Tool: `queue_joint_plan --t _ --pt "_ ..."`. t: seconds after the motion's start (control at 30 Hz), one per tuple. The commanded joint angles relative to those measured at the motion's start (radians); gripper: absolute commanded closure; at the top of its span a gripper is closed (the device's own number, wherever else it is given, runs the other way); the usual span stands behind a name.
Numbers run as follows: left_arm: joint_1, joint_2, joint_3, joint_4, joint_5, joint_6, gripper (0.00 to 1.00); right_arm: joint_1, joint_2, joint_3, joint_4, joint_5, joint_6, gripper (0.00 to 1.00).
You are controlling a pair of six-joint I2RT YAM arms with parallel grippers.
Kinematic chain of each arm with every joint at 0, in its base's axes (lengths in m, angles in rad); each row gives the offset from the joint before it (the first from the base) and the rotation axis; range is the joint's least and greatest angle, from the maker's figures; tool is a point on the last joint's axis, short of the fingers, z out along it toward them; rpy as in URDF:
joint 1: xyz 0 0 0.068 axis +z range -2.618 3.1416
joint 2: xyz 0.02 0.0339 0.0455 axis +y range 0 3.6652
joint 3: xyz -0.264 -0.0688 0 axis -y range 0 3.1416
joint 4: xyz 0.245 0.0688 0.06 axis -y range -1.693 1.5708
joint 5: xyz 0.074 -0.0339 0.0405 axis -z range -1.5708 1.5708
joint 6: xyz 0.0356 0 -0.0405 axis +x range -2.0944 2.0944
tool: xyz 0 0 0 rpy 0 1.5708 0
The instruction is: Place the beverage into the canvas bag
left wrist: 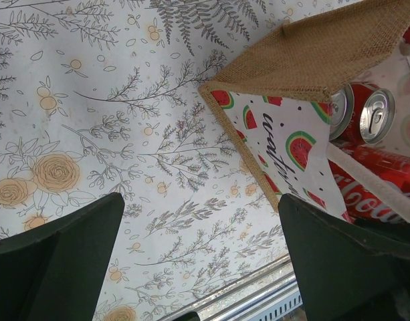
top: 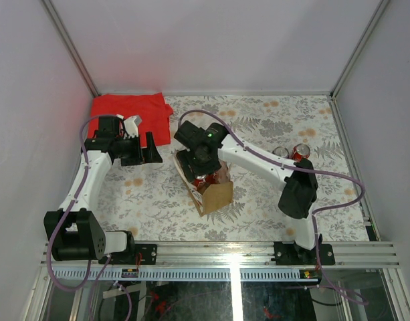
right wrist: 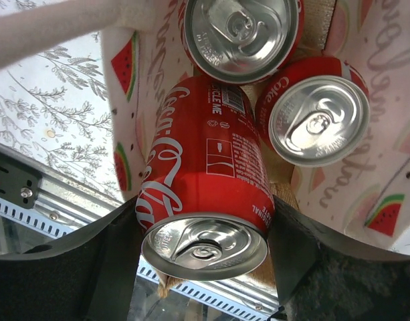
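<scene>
While the red aluminium cola can (right wrist: 205,180) is clamped on its sides between the fingers of the right gripper (right wrist: 202,249), its far end already sits inside the tan burlap canvas bag with watermelon-print lining (right wrist: 385,167). The placing step looks nearly finished. Next the jaws need to spread and lift straight out, clear of the cream looped handle (right wrist: 57,33).

The right wrist view shows two more red cans (right wrist: 318,120) standing just beyond the fingertips. The overhead view hides the grip but shows the left gripper (top: 134,144) well apart from the bag, jaws wide and empty, near a folded red cloth (top: 128,110).
</scene>
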Motion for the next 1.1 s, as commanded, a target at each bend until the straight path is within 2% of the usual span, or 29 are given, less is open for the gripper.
queue_joint_plan --t 0.0,0.57,0.67,1.07 --pt "0.007 -0.007 -0.014 0.007 0.019 0.009 0.0 0.006 0.035 0.061 0.025 0.001 -0.027 1.0" --pt "0.007 -0.021 -0.034 0.014 0.026 0.012 0.0 0.007 0.128 0.139 -0.003 0.024 -0.04 1.0" --pt "0.006 -0.022 -0.035 0.014 0.026 0.013 0.0 0.007 0.139 0.137 -0.004 0.023 -0.04 0.89" --pt "0.007 -0.029 -0.046 0.015 0.03 0.014 0.0 0.006 0.171 0.108 0.018 0.019 -0.05 0.63"
